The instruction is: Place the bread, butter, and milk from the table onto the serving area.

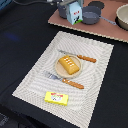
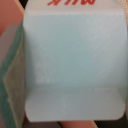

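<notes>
While bread (image 1: 69, 65) sits plated, milk (image 1: 75, 12) hangs in my gripper near a pan (image 1: 91, 15).

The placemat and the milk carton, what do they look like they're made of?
The placemat looks like woven cloth, matte, with fine beige stripes and a soft edge. The milk carton looks like coated paperboard: smooth, pale, faintly glossy panels with folded creases and red print in the wrist view.

The serving area (image 1: 35, 75) has bare cloth along its left side and lower right. Its middle is crowded — a plate (image 1: 58, 71) carrying the bread (image 1: 69, 65), with a knife (image 1: 80, 57) above and a fork (image 1: 65, 80) below. The butter (image 1: 56, 97) takes the lower edge. At the upper right a pot (image 1: 91, 16) and bowl (image 1: 123, 16) crowd the board (image 1: 107, 29).
</notes>
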